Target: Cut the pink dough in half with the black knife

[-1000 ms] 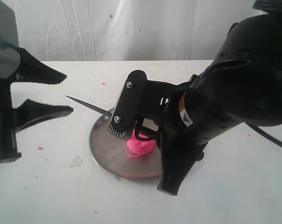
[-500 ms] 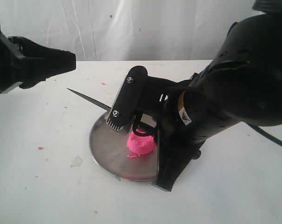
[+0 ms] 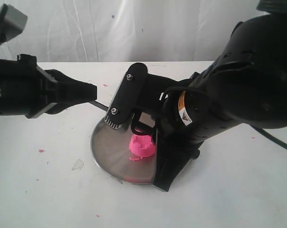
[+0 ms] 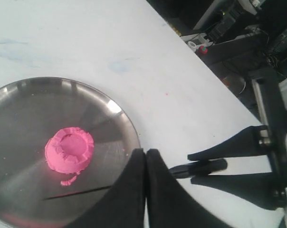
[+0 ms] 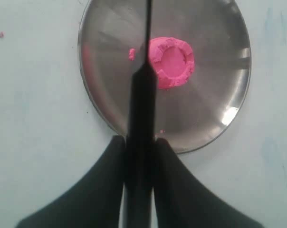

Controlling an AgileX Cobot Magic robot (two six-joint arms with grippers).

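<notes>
The pink dough (image 3: 142,146) is one round puck with a ridged rim, lying on the steel plate (image 3: 105,145). It also shows in both wrist views as the pink dough (image 4: 69,149) and the pink dough (image 5: 171,61). My right gripper (image 5: 140,140) is shut on the black knife (image 5: 141,104), whose blade runs over the plate right beside the dough's edge. In the exterior view the right gripper (image 3: 120,122) hangs above the plate just right of the dough, and the knife blade (image 3: 101,105) pokes out leftward. My left gripper (image 3: 92,92) is shut and holds nothing, its tips just above the blade's point.
Tiny pink crumbs (image 3: 41,150) dot the white table (image 3: 48,190). A small pink scrap (image 5: 131,54) lies on the plate beside the blade. The bulky right arm (image 3: 238,95) fills the right side. Equipment stands beyond the table edge (image 4: 215,28).
The left gripper went from open to shut and swung in rightward and down to the knife's point. The right gripper with the knife shifted slightly up and left.
</notes>
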